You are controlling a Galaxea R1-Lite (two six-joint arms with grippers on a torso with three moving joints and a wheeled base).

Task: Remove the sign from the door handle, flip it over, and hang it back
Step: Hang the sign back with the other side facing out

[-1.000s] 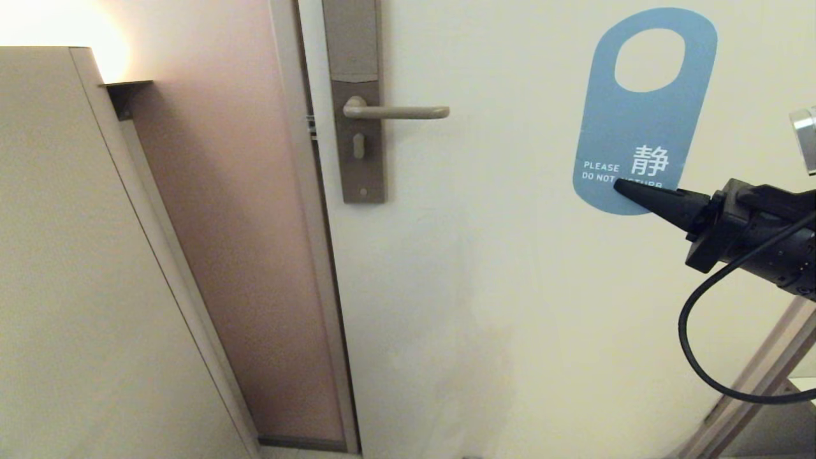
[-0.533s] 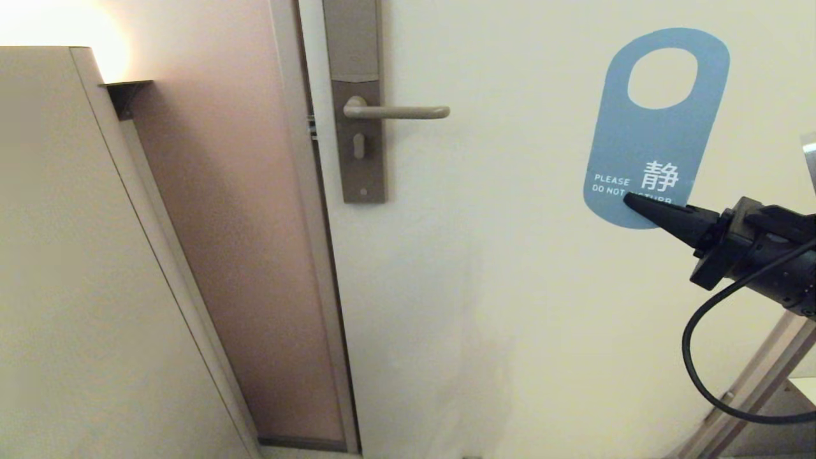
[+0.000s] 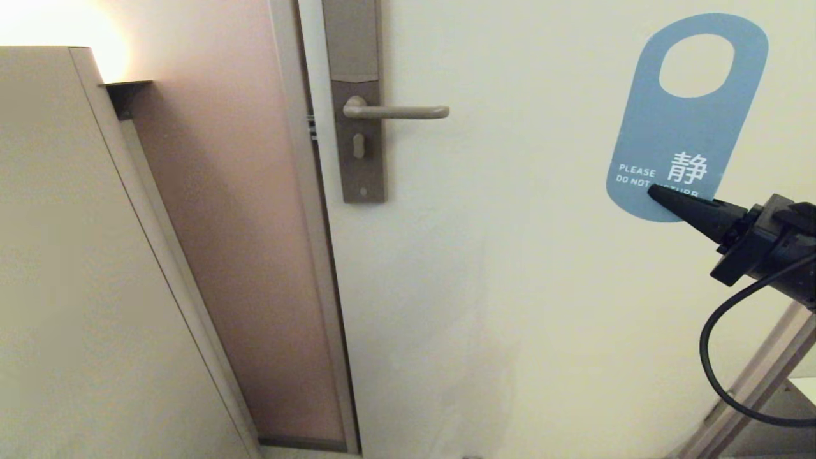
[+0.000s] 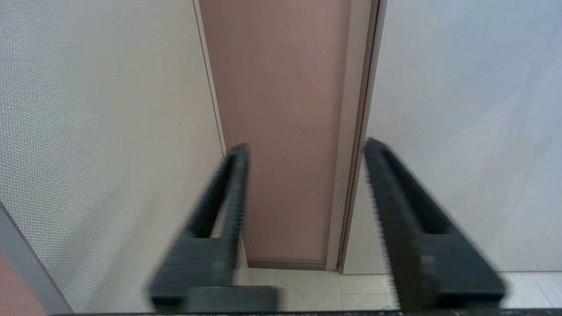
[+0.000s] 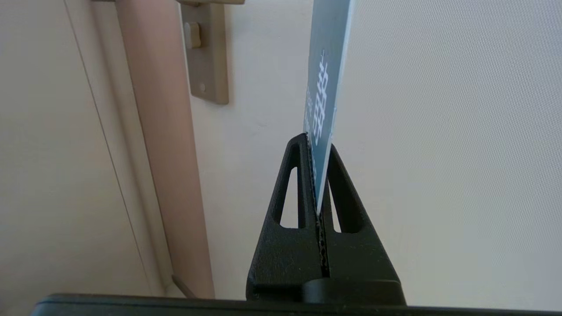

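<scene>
The sign (image 3: 682, 134) shows its blue "PLEASE DO NOT DISTURB" face and stands upright, hole end up, in the air at the far right of the head view, well clear of the door handle (image 3: 398, 112). My right gripper (image 3: 656, 193) is shut on the sign's lower end; in the right wrist view the sign (image 5: 327, 66) stands edge-on between the closed jaws of the right gripper (image 5: 317, 147). The handle is bare, a horizontal lever on its tall grey-brown lock plate (image 3: 357, 95). My left gripper (image 4: 305, 151) is open and empty, low near the floor.
The cream door (image 3: 510, 287) fills the centre and right. Its frame (image 3: 312, 255) and a pinkish wall panel (image 3: 223, 223) lie left of the handle. A beige cabinet side (image 3: 76, 287) fills the left. A metal strut (image 3: 758, 382) crosses the lower right corner.
My right gripper has carried the sign farther right, away from the handle; it dipped and then rose again. The left arm shows motion blur.
</scene>
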